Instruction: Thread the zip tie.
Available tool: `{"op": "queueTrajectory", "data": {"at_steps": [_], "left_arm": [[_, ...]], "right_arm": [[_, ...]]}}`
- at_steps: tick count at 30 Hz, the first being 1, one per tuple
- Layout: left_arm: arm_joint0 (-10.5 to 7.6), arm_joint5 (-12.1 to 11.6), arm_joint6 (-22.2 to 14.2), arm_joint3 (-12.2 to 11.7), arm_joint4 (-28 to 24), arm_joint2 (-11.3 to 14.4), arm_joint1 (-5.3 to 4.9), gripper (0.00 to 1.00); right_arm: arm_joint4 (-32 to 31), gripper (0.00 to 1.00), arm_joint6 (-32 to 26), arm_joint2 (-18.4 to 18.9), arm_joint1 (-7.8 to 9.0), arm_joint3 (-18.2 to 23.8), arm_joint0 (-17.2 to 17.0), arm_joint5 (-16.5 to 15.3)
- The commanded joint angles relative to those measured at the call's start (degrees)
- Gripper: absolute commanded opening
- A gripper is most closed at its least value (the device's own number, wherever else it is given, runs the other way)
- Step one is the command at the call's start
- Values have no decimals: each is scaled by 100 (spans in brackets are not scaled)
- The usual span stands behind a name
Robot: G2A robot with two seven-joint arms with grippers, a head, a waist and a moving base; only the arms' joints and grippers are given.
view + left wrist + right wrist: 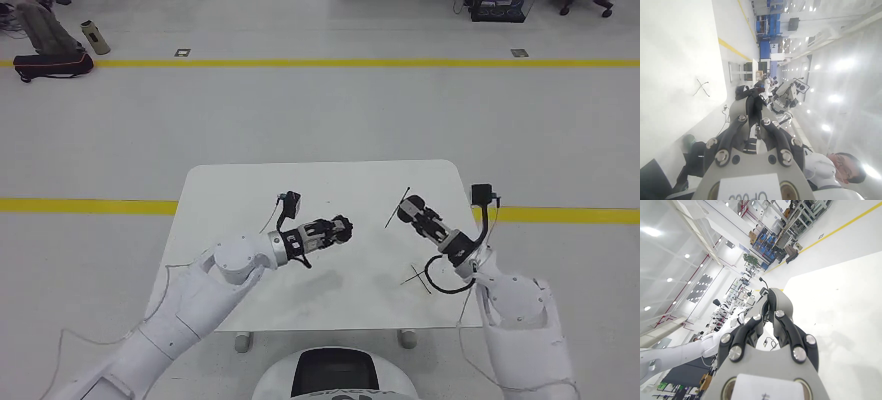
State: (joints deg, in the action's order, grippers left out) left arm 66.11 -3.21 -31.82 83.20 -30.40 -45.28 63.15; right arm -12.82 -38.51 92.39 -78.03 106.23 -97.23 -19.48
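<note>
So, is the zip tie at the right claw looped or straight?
Straight: the top view shows the zip tie as one unbent line at the right claw, no loop formed.

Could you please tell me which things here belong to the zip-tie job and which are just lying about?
In the job:
- zip tie, apparently in the shut jaws of the right gripper
- left gripper, jaws shut, opposite it

Lying about:
- two crossed ties on the table near the right arm
- black bag on the floor beyond the table
</note>
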Motion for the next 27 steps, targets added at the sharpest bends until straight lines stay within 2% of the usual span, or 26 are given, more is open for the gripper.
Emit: {"op": "queueTrajectory", "data": {"at_steps": [1, 5, 7, 15, 18, 23, 27], "left_arm": [[-19, 51, 28, -20, -73, 44, 29, 0], [-82, 80, 85, -46, 128, 101, 55, 0], [-102, -76, 182, -35, 463, 122, 54, 0], [-88, -83, 259, -9, 521, 129, 58, 0], [-69, -84, 467, 103, 781, 123, 57, 0], [-27, 160, 734, 361, 1440, 87, 19, 0], [56, 424, 845, 593, 1726, 30, -14, 0]], "right_arm": [[-129, 0, 215, -123, 23, 2, -26, 0], [-325, 0, 569, -339, 94, 6, -37, 0], [-320, 0, 734, -428, 140, 21, -34, 0], [-347, 0, 778, -432, 148, 38, -29, 0], [-859, 0, 1039, -470, 170, 102, -39, 0], [-1347, 0, 1459, -642, 223, 95, -72, 0], [-1485, 0, 1716, -764, 280, 80, -76, 0]]}}
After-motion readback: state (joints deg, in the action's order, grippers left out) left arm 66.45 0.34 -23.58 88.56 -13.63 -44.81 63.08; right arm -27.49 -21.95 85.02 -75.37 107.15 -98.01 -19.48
